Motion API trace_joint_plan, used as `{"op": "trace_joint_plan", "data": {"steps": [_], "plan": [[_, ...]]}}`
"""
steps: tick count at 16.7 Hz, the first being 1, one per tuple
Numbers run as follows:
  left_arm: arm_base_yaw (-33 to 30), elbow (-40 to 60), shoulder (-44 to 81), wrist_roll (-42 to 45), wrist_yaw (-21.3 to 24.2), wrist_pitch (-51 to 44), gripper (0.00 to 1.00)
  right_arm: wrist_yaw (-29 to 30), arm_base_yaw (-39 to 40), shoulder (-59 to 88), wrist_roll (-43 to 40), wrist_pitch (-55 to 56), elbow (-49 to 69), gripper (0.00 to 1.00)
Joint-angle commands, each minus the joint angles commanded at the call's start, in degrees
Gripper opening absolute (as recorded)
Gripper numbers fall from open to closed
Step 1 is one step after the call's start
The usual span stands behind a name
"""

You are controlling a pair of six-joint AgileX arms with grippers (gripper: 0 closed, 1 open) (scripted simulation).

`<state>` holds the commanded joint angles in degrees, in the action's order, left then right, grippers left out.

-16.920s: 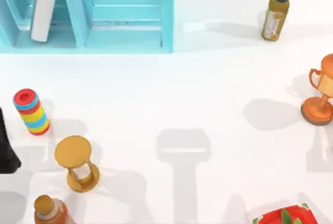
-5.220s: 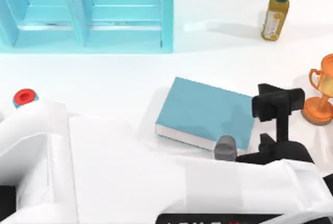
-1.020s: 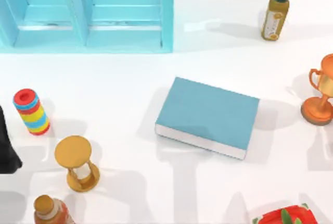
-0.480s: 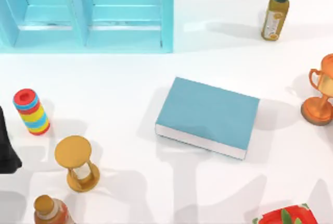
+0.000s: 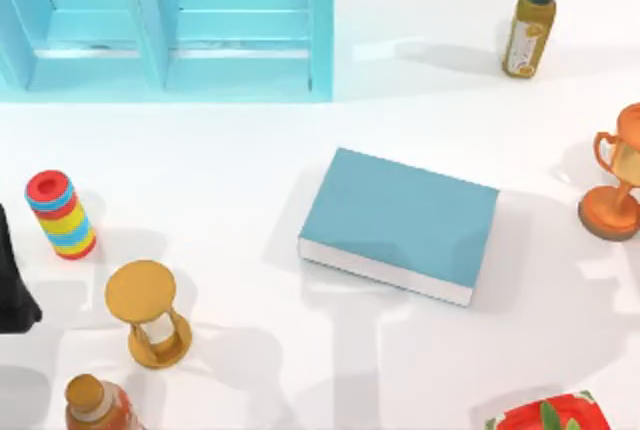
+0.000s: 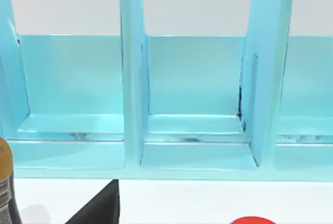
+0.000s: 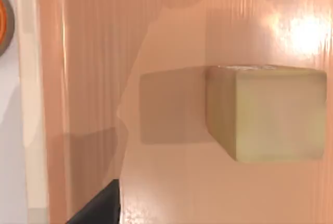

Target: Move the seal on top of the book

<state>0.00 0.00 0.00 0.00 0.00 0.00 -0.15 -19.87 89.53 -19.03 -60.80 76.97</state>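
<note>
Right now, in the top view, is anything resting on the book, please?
No, the book lies flat on the table with its teal cover bare from edge to edge.

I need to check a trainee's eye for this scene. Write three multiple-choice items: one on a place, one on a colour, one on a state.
1. Where does the book lie on the table?
A. at the far left edge
B. near the middle
C. in the front right corner

2. What colour is the trophy?
A. orange
B. green
C. black

3. How is the book?
A. open
B. standing on end
C. closed and flat, cover bare

Answers:
1. B, since the top view shows it central.
2. A, since cup and base are both orange.
3. C, since its teal cover faces up with nothing on it.
</note>
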Motion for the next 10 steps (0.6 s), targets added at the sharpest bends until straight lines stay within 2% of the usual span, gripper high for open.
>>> {"op": "trace_joint_plan", "data": {"steps": [5,10], "plan": [[0.0,0.0,0.0,0.0,0.0,0.0,1.0,0.15,-3.66,16.77,-3.67,-11.08,14.19,1.0],[0.0,0.0,0.0,0.0,0.0,0.0,1.0,0.19,-4.33,19.63,-4.36,-13.12,16.57,1.0]]}}
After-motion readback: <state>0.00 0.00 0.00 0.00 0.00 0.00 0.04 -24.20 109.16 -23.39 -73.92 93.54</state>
